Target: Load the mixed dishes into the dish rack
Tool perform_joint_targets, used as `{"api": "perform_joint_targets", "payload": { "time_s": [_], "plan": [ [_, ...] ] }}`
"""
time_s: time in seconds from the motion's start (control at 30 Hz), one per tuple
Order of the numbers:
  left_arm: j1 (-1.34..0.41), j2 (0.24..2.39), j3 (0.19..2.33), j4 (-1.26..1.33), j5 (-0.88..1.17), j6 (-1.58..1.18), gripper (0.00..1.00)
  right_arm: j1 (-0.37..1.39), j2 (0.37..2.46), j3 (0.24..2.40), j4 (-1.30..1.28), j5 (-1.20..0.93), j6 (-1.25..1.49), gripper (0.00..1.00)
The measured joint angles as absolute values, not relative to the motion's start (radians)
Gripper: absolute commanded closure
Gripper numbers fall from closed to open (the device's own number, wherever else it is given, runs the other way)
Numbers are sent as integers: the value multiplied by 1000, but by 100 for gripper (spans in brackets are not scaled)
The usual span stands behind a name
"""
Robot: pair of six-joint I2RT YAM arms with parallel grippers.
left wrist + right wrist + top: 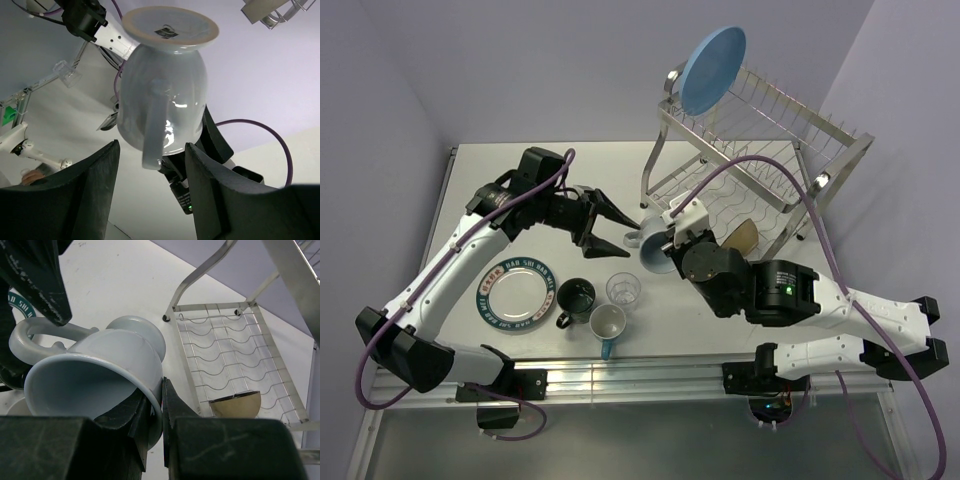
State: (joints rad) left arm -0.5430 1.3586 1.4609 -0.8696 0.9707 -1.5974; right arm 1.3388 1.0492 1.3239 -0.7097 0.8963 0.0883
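Note:
My right gripper (pixel 161 405) is shut on the rim of the light-blue cup (pixel 100 370), one finger inside and one outside, holding it tilted above the table in front of the dish rack (pixel 760 150). My left gripper (pixel 152 170) is open, its two fingers either side of the cup's handle (pixel 154 137) with gaps showing. The large light-blue plate (pixel 712 68) stands in the rack's upper tier. A bowl (pixel 740 238) lies on the lower tier. On the table are the white plate (pixel 517 292) with teal lettered rim, the dark mug (pixel 575 298), the clear glass (pixel 624 290) and the white-and-blue mug (pixel 608 325).
The rack's slanted legs (pixel 192 282) and lower wire shelf (pixel 225 350) are just right of the held cup. The table's near edge (pixel 620 370) runs between the two arm bases. A purple wall stands behind the rack.

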Motion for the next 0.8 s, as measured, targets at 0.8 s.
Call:
{"api": "perform_joint_targets", "payload": {
  "time_s": [0.8],
  "plan": [
    [-543, 1374, 1474, -811, 955, -1628, 76, 1354, 1060, 1324, -677, 950, 91, 100]
  ]
}}
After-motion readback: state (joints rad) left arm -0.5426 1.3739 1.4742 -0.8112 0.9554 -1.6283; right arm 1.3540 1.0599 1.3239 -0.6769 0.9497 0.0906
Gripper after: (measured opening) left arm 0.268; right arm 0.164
